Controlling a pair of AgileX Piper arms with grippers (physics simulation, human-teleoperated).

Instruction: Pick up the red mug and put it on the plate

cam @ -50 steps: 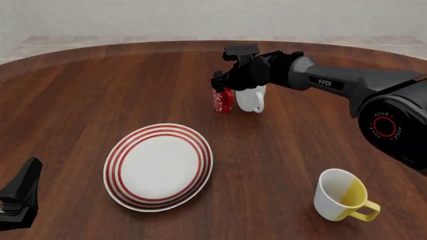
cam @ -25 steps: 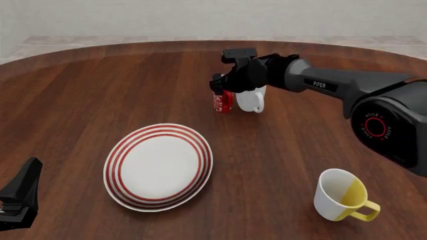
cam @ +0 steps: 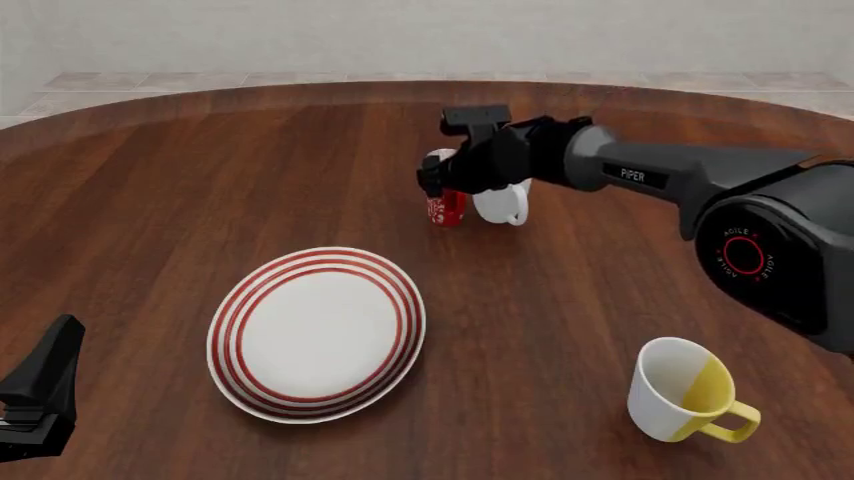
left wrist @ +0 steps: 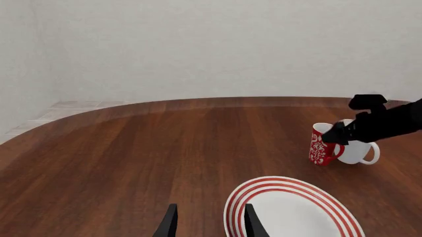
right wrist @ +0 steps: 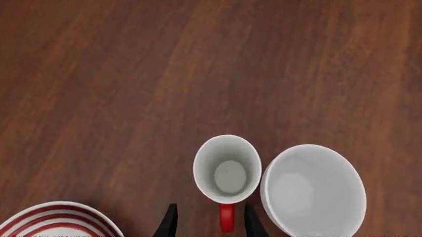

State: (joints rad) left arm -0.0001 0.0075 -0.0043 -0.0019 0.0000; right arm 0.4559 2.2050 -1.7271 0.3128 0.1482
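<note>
The red mug (cam: 446, 207) stands upright on the table, touching or nearly touching the plain white mug (cam: 503, 203) on its right. My right gripper (cam: 442, 181) hangs just above the red mug and is open. In the right wrist view its fingers (right wrist: 169, 223) straddle the red handle (right wrist: 226, 217), with the mug's white inside (right wrist: 228, 170) seen from above. The plate (cam: 318, 335), white with red rings, lies nearer me, left of the mugs. My left gripper (cam: 36, 398) is open and empty at the near left edge. In the left wrist view (left wrist: 211, 228) it looks toward the plate (left wrist: 290, 215) and red mug (left wrist: 321, 149).
A larger white-and-yellow mug (cam: 683, 391) stands at the near right. The white mug (right wrist: 314, 190) sits close beside the red mug on the right gripper's side. The right arm (cam: 667, 175) stretches across the table's right half.
The right gripper has dropped a little and shifted slightly left over the red mug, hiding less of its top. The mugs, plate and left arm have not moved.
</note>
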